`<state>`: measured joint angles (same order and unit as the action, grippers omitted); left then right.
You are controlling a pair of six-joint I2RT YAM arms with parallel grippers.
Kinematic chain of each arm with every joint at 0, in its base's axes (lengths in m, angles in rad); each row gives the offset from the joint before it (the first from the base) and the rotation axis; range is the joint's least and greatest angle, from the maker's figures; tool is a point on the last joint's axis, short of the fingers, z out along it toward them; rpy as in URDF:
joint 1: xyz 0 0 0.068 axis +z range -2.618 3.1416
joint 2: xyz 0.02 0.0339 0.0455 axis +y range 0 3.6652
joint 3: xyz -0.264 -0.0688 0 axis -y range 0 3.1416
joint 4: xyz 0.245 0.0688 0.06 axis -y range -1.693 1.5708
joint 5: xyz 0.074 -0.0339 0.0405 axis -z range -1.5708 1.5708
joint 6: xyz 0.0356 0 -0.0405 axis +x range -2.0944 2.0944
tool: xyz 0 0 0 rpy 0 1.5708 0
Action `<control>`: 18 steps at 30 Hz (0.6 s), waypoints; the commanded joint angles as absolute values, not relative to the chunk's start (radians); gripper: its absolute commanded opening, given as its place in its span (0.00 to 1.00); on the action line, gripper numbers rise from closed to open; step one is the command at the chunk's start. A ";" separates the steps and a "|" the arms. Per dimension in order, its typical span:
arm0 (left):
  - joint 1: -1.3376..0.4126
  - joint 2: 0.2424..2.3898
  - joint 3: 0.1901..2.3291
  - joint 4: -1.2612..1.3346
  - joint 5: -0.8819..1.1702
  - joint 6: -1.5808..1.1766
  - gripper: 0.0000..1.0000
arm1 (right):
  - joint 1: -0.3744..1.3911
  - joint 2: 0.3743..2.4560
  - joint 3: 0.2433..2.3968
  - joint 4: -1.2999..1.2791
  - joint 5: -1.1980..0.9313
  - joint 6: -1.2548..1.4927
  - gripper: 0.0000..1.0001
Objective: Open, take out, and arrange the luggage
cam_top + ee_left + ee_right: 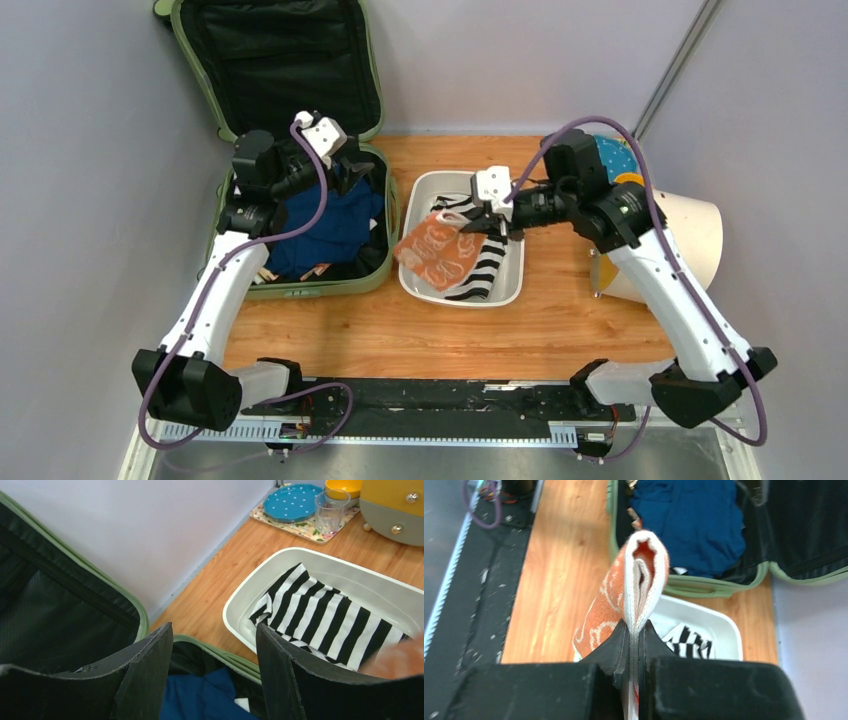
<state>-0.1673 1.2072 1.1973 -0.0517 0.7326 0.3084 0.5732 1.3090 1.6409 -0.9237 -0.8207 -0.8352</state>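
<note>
The sage-green luggage (300,290) lies open at the back left, its black-lined lid (280,60) leaning on the wall. A blue garment (325,225) fills its base. My left gripper (352,170) hovers over the luggage's right rim (225,657), open and empty (214,630), with the blue garment (200,695) below. My right gripper (492,225) is shut on an orange patterned cloth (437,250), its folded white edge pinched between the jaws (636,625). The cloth hangs over the white tub (420,190), where a black-and-white striped cloth (487,270) lies.
A cream cylinder (680,230) lies at the right edge. To the right of the tub, a floral tray holds a blue dotted plate (292,502) and a clear glass (330,512), next to a yellow-and-grey box (395,505). Walls close in at the back and left.
</note>
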 commanded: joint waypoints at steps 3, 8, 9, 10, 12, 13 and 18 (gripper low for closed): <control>-0.163 1.209 1.149 -0.031 0.681 0.241 0.71 | 0.577 1.169 1.632 -1.321 -0.847 -1.018 0.00; -0.164 1.212 1.115 -0.034 0.692 0.229 0.71 | 0.577 1.124 1.539 -1.416 -0.847 -1.158 0.00; -0.164 1.215 1.106 -0.031 0.689 0.224 0.71 | 0.575 1.126 1.488 -1.393 -0.797 -1.161 0.00; -0.164 1.215 1.103 -0.032 0.690 0.222 0.72 | 0.575 1.132 1.468 -1.364 -0.773 -1.186 0.00; -0.166 1.219 1.100 -0.041 0.692 0.225 0.72 | 0.571 1.178 1.454 -1.329 -0.721 -1.193 0.00; -0.166 1.221 1.103 -0.046 0.689 0.230 0.72 | 0.566 1.201 1.459 -1.307 -0.709 -1.181 0.00; -0.164 1.221 1.103 -0.086 0.658 0.282 0.72 | 0.519 1.399 1.555 -1.227 -0.644 -1.132 0.00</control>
